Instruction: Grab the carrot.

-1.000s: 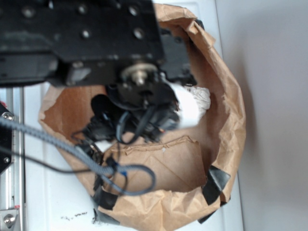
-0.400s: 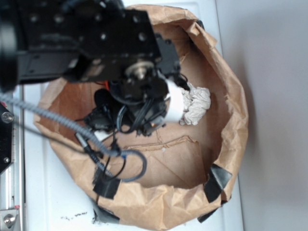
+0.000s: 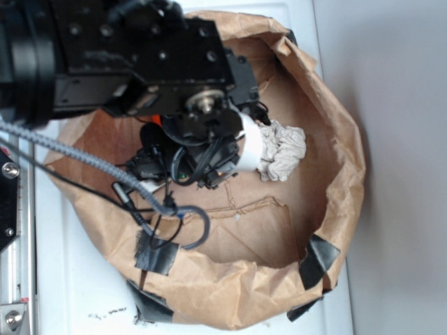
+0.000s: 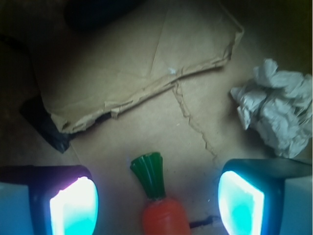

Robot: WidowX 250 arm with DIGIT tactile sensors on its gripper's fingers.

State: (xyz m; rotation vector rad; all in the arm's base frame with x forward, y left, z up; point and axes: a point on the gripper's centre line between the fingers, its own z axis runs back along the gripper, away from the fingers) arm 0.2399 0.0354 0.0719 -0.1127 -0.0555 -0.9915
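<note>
In the wrist view, the gripper (image 4: 159, 205) stands wide apart, holding nothing. Between its fingers (image 4: 73, 205) the carrot (image 4: 164, 215) lies on the brown paper bag floor (image 4: 122, 73), green stem pointing away. A crumpled white paper wad (image 4: 276, 112) sits at the right.

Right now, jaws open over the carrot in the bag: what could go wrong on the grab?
1. The carrot lies lengthwise between the open gripper fingers, its stem and part of its body showing; a glossy tapered body may squirt out on closing.
2. The paper wad sits close to one finger and could get caught.
3. The cable hangs inside the paper bag, and might snag it.
</note>
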